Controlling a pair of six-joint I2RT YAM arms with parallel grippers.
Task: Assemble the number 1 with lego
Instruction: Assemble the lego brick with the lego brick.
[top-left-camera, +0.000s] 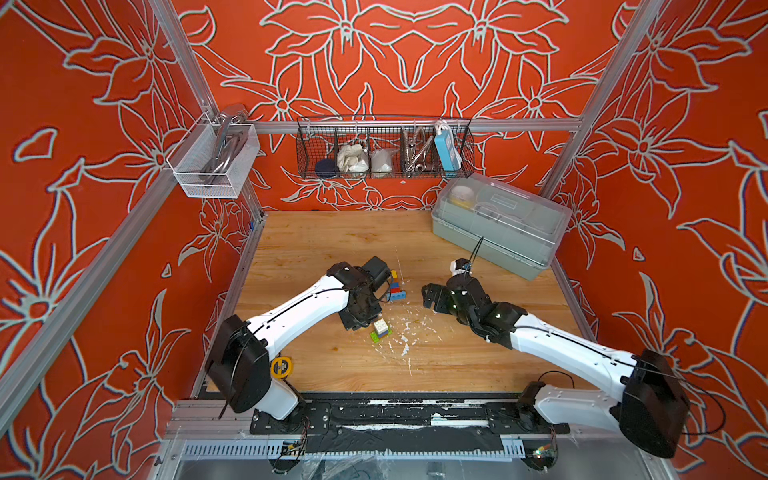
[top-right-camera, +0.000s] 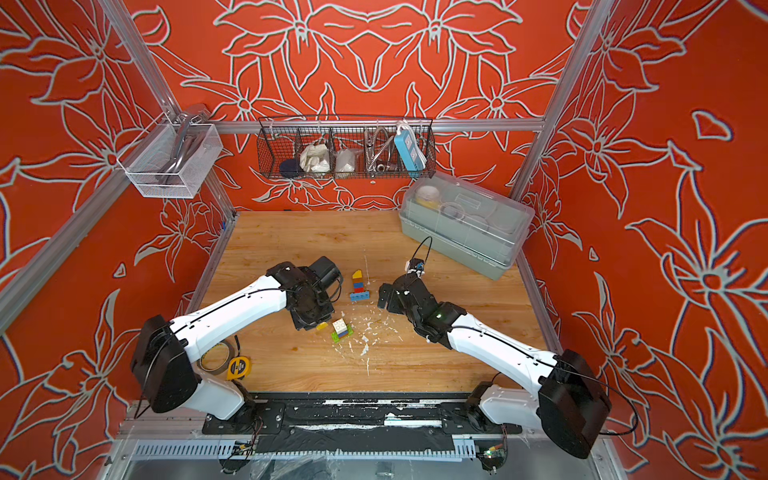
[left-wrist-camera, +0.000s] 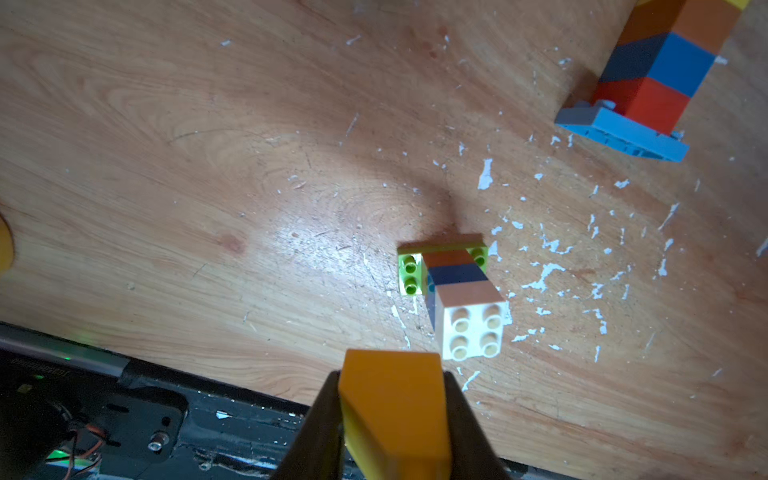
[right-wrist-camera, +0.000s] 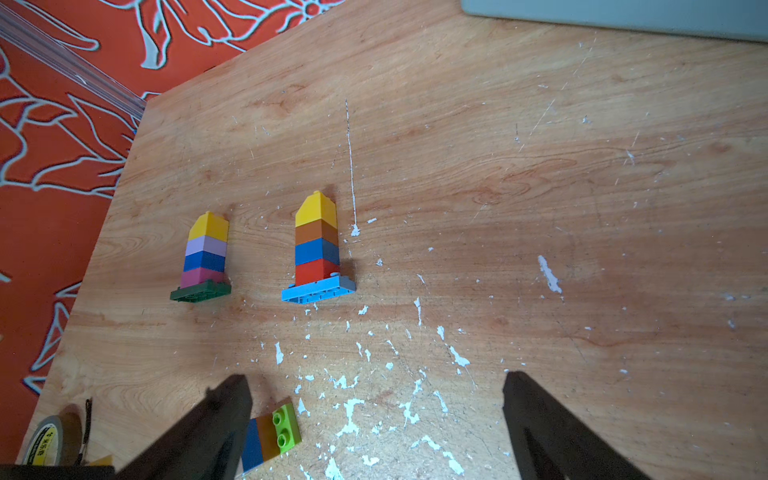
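- Two finished brick towers, one on a light-blue plate (right-wrist-camera: 318, 293), one on a dark-green plate (right-wrist-camera: 199, 291), lay flat on the wooden tabletop (right-wrist-camera: 540, 166), clear of your work.
- Your left gripper (left-wrist-camera: 392, 378) pinched a yellow sloped brick (left-wrist-camera: 395, 419) just beside the white-topped stack (left-wrist-camera: 465, 299) on a lime plate (left-wrist-camera: 409, 274), probably its cap.
- Your right gripper (right-wrist-camera: 376, 380) hung spread and empty nearby.

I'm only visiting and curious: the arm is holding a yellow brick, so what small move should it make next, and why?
Probably carry the yellow brick, clamped in the left gripper, over the white-topped stack and lower it onto the bare studs. The light blue-based tower and the dark green-based tower each end in a yellow cap; this stack has none.
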